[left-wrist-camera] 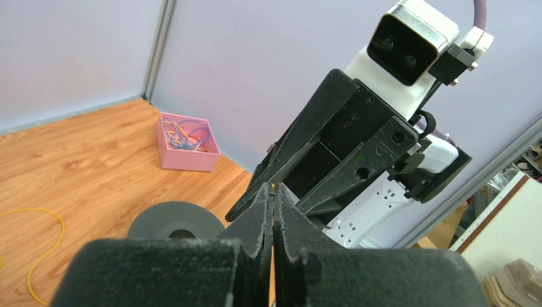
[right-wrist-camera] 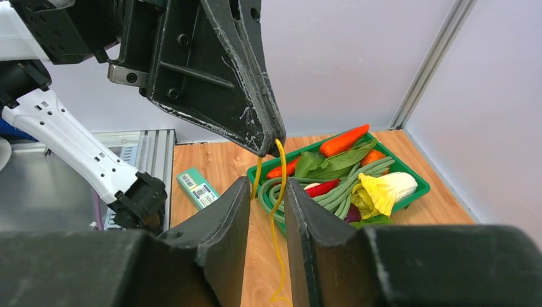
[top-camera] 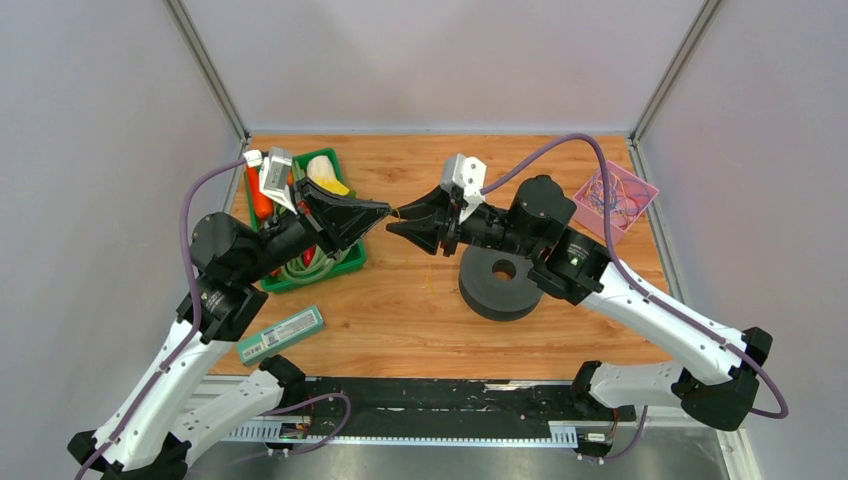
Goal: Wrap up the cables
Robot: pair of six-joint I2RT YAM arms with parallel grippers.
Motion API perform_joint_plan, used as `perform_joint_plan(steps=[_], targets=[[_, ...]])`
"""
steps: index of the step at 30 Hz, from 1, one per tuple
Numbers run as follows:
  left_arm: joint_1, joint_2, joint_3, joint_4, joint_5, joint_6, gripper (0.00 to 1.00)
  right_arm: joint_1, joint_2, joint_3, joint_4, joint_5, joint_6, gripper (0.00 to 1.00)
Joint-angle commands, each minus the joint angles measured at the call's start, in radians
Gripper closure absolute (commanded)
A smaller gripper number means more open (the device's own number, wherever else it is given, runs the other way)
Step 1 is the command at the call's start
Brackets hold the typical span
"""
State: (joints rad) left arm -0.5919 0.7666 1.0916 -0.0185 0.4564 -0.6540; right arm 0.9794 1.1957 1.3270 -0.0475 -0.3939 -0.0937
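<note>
A thin yellow cable [right-wrist-camera: 282, 178] hangs from the shut tips of my left gripper [right-wrist-camera: 271, 144] and runs down between the fingers of my right gripper [right-wrist-camera: 267, 185], which is open around it with a gap on each side. More of this cable loops on the table in the left wrist view [left-wrist-camera: 62, 225]. In the top view the left gripper [top-camera: 386, 209] and right gripper [top-camera: 391, 226] meet tip to tip above the middle of the table. A pink box [top-camera: 617, 200] at the back right holds several tangled coloured cables [left-wrist-camera: 184, 135].
A black foam spool with a centre hole [top-camera: 503, 280] lies under the right arm. A green tray [top-camera: 322, 271] with carrots, cabbage and long beans sits at the left. A small green box [top-camera: 281, 334] lies near the front left edge.
</note>
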Motion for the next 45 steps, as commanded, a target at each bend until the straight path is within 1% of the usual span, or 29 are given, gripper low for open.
perform_joint_plan(steps=[1,3,5,6,8,10,11,13,14,15,17,18,20,23,25,27,28,29,31,33,35,38,41,45], targets=[[0.004,-0.006,-0.002,0.023,-0.022,-0.015,1.00,0.010,-0.004,0.000,0.067,0.044,0.005,0.70],[0.006,-0.006,-0.006,0.023,-0.024,-0.019,1.00,0.010,-0.005,-0.003,0.069,0.053,0.008,0.74],[0.006,-0.007,-0.006,0.023,-0.030,-0.019,1.00,0.010,-0.005,-0.003,0.069,0.067,0.008,0.80],[0.006,-0.007,-0.006,0.023,-0.030,-0.019,1.00,0.011,-0.005,-0.003,0.067,0.075,0.006,0.85],[0.006,-0.007,-0.002,0.023,-0.039,-0.019,1.00,0.010,-0.008,-0.009,0.060,0.079,-0.001,0.90],[0.006,-0.009,-0.004,0.023,-0.048,-0.021,1.00,0.011,-0.015,-0.017,0.054,0.081,-0.008,0.97],[0.007,-0.009,-0.001,-0.003,-0.053,-0.021,1.00,0.010,-0.018,-0.020,0.051,0.085,-0.011,1.00],[0.007,-0.010,-0.002,-0.009,-0.064,-0.025,1.00,0.008,-0.024,-0.025,0.051,0.087,-0.011,1.00],[0.007,-0.009,0.001,-0.018,-0.064,-0.032,1.00,0.010,-0.027,-0.025,0.020,0.089,-0.009,1.00],[0.007,-0.006,0.001,-0.032,-0.067,-0.036,0.91,0.002,-0.030,-0.025,0.012,0.092,-0.008,1.00],[0.010,-0.013,0.002,-0.073,-0.077,-0.016,0.68,-0.022,-0.038,-0.025,0.000,0.083,-0.006,1.00],[0.014,-0.019,0.001,-0.095,-0.081,0.008,0.59,-0.045,-0.041,-0.025,-0.008,0.081,-0.008,1.00],[0.021,-0.030,0.001,-0.162,-0.097,0.048,0.49,-0.111,-0.045,-0.022,-0.018,0.069,-0.020,1.00],[0.023,-0.035,-0.024,-0.239,-0.070,0.115,0.42,-0.266,-0.039,-0.009,-0.011,0.029,-0.047,1.00],[0.021,-0.024,-0.067,-0.277,-0.045,0.148,0.41,-0.385,-0.010,0.012,0.011,0.000,-0.061,1.00],[0.023,-0.010,-0.117,-0.297,-0.019,0.146,0.41,-0.502,0.033,0.044,0.035,-0.042,-0.083,1.00],[0.023,0.005,-0.145,-0.293,0.019,0.149,0.39,-0.560,0.056,0.063,0.038,-0.052,-0.092,1.00],[0.023,0.026,-0.168,-0.282,0.048,0.148,0.39,-0.606,0.083,0.073,0.076,-0.059,-0.093,1.00],[0.023,0.097,-0.208,-0.230,0.132,0.123,0.38,-0.707,0.135,0.095,0.112,-0.085,-0.072,1.00],[0.020,0.167,-0.231,-0.196,0.160,0.097,0.38,-0.769,0.179,0.113,0.144,-0.100,-0.041,1.00],[0.017,0.230,-0.266,-0.134,0.163,0.059,0.38,-0.797,0.212,0.121,0.185,-0.102,-0.034,1.00],[-0.005,0.328,-0.303,-0.011,0.146,0.021,0.38,-0.814,0.245,0.136,0.265,-0.065,-0.089,1.00],[-0.032,0.434,-0.286,0.075,0.134,0.025,0.38,-0.846,0.289,0.205,0.320,-0.001,-0.129,1.00],[-0.046,0.577,-0.265,0.175,0.122,-0.033,0.38,-0.895,0.341,0.296,0.342,0.047,-0.191,1.00]])
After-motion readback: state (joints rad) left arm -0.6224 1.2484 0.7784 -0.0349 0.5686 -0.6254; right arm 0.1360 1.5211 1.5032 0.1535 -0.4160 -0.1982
